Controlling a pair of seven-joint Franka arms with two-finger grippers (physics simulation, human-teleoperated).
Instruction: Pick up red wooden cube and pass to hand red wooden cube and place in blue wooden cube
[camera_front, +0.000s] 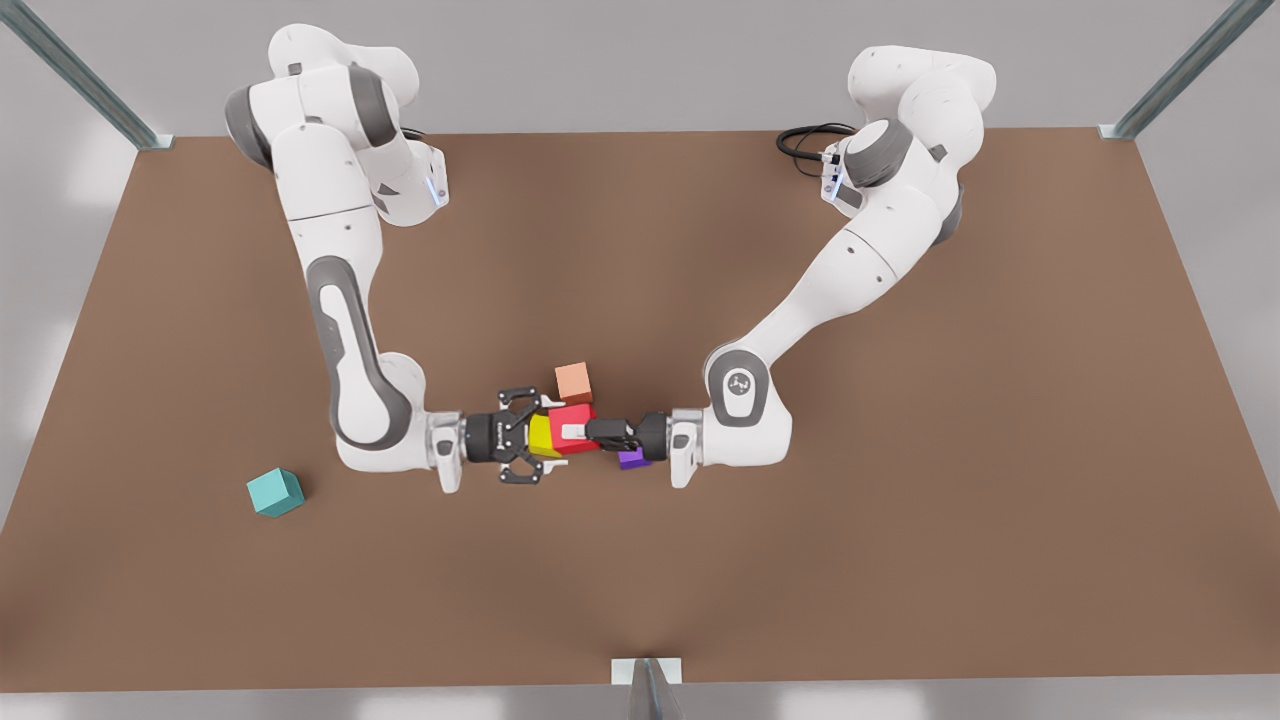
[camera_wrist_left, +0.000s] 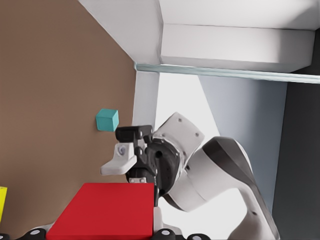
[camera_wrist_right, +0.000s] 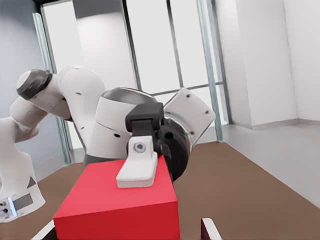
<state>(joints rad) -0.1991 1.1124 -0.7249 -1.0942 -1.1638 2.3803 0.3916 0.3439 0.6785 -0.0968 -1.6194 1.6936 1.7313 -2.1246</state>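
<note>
Clamping smooth red wooden cube (camera_front: 572, 415), left pincer (camera_front: 578, 432) faces spread right pincer (camera_front: 528, 437).

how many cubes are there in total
5. Red cube held in the left tool, mid-table; yellow cube beside it, at the open right tool; salmon cube close by; purple cube partly hidden by the left tool; teal cube alone toward the front view's left.

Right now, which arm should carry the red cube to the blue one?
Right: the right tool, open, faces the red cube; the blue cube lies on its side; left tool holds it.
</note>
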